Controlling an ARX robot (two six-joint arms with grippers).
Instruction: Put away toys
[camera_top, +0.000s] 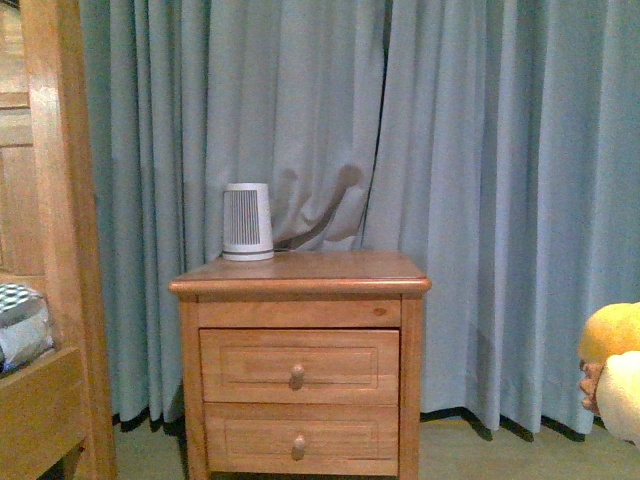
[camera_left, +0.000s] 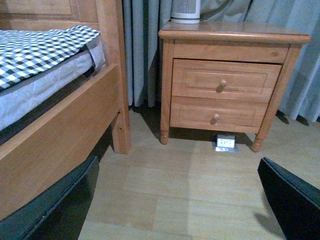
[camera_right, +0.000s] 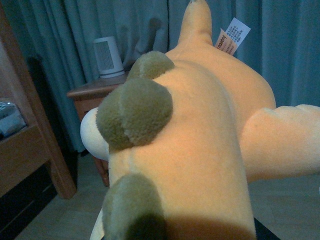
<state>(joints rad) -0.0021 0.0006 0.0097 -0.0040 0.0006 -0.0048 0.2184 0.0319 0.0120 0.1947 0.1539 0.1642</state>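
Orange plush toy (camera_right: 200, 140) blocks r. wrist view, can't tell right hand's grip; left hand (camera_left: 180, 200) released, fingers (camera_left: 55, 210) wide.

dim indoor light; right wrist view darker, plush toy (camera_right: 200, 150) maybe blurred.

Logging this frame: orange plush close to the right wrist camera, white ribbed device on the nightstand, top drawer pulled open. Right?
One error: the top drawer is shut, flush with the nightstand front, as the front view shows. The orange plush does fill the right wrist view, and the white ribbed device stands on the nightstand.
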